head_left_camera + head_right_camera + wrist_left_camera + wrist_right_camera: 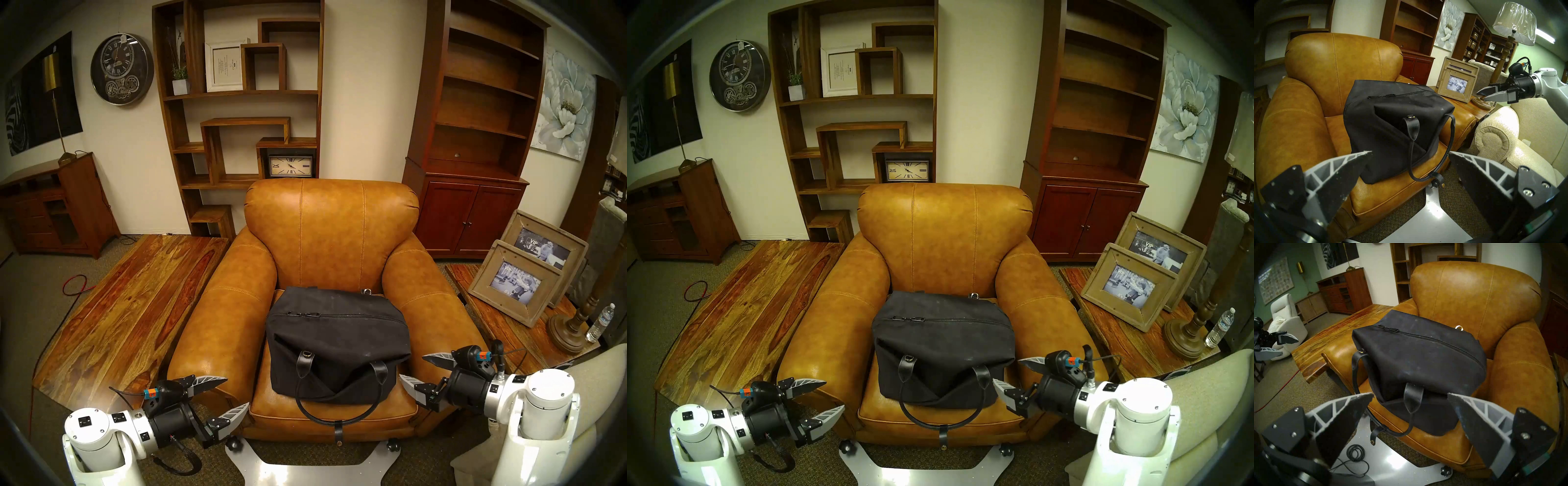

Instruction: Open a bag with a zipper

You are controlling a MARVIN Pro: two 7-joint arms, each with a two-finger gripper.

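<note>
The black canvas bag sits upright on the seat of a tan leather armchair. Its zipper runs along the top and looks closed, with the dark pulls near the bag's left end. One leather loop handle hangs over the seat's front edge. My left gripper is open and empty, low by the chair's front left corner. My right gripper is open and empty, just off the bag's front right corner. The wrist views show the bag ahead of the open fingers.
A low wooden table stands left of the chair. A side table on the right holds picture frames, a lamp base and a water bottle. A cream sofa arm is near my right arm.
</note>
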